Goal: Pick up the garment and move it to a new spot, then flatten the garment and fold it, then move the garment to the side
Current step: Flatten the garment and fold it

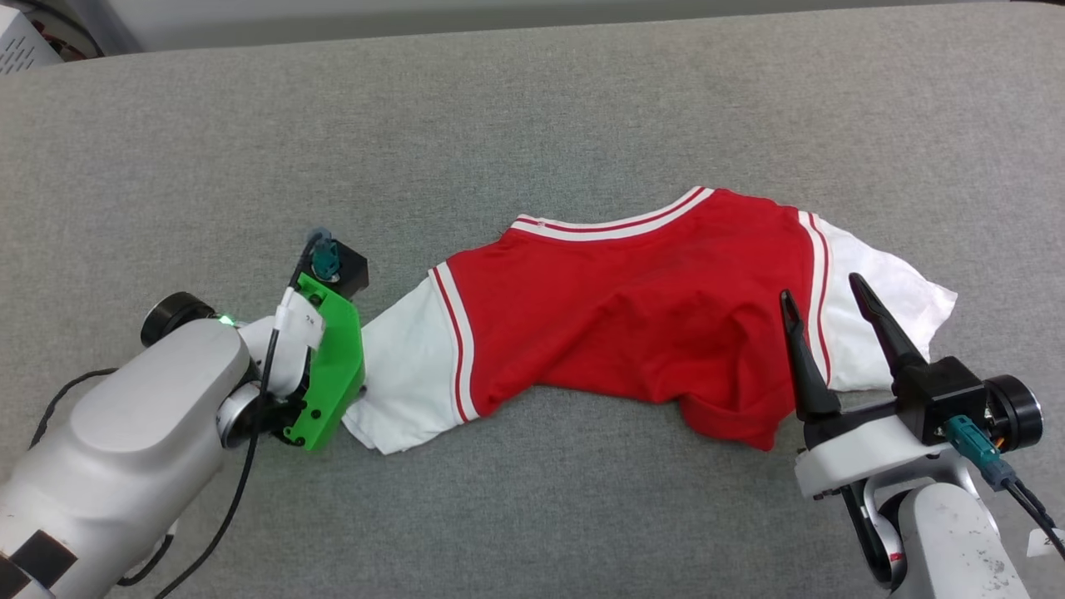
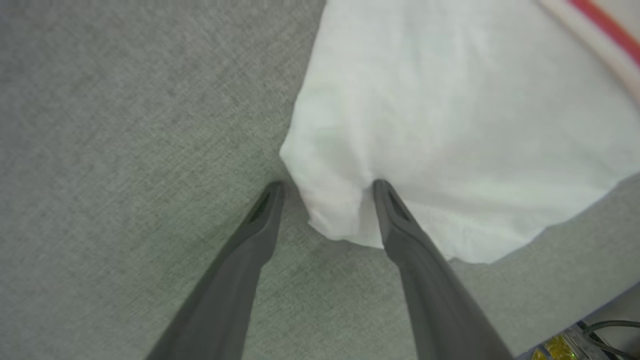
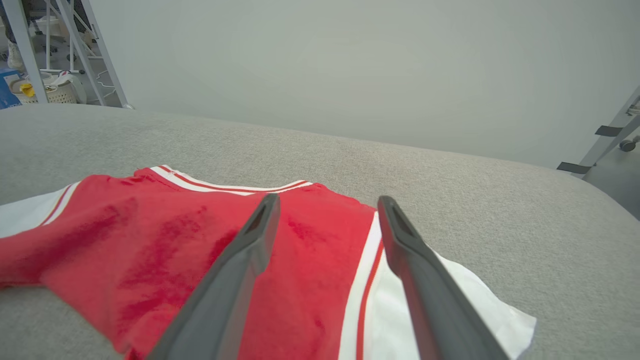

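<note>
The garment (image 1: pixel 632 308) lies rumpled across the grey table, red body in the middle with a white sleeve at each end and striped trim along its far edge. My left gripper (image 2: pixel 327 187) is open and points down at the left sleeve (image 2: pixel 450 125). The sleeve's corner bunches between its fingertips, one finger on bare table and the other on the cloth. In the head view a green wrist mount (image 1: pixel 329 374) covers those fingers. My right gripper (image 1: pixel 821 287) is open and hovers over the garment's right end (image 3: pixel 150 240), near the striped seam, with nothing between its fingers (image 3: pixel 327 199).
The grey cloth-covered table (image 1: pixel 532 125) stretches wide on all sides of the garment. A white device (image 1: pixel 17 42) sits beyond the far left corner. Past the table's far edge are a metal frame with a basket (image 3: pixel 50 90) and a slanted metal leg (image 3: pixel 610 140).
</note>
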